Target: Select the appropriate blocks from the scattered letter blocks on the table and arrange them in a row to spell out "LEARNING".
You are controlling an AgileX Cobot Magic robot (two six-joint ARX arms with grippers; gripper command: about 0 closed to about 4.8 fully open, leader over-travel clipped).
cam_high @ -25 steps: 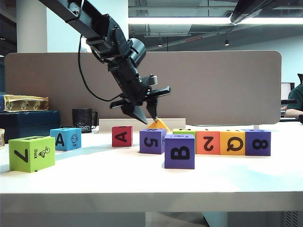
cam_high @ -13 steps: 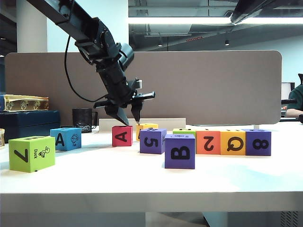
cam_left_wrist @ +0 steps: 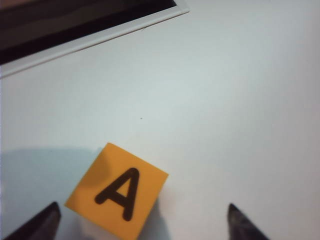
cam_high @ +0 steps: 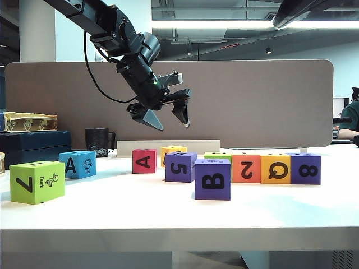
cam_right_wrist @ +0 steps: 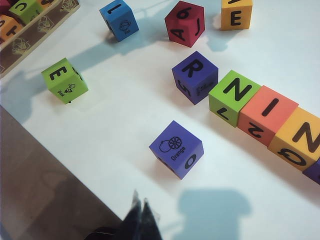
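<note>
left gripper [cam_high: 166, 115] hangs spread above the yellow a block [cam_left_wrist: 117, 190] on the desk [cam_high: 168, 216]; right gripper [cam_right_wrist: 140, 220] pressed together, idle. next, i judge: nudge a beside r block [cam_right_wrist: 195, 76].

From the exterior view I see only the top of the yellow block [cam_high: 173, 149], behind the purple 5 block [cam_high: 180, 167]. The lime block [cam_high: 217, 156] hides behind the purple B block [cam_high: 212, 179]. My right hand [cam_right_wrist: 140, 221] is cropped by the frame's edge.
</note>
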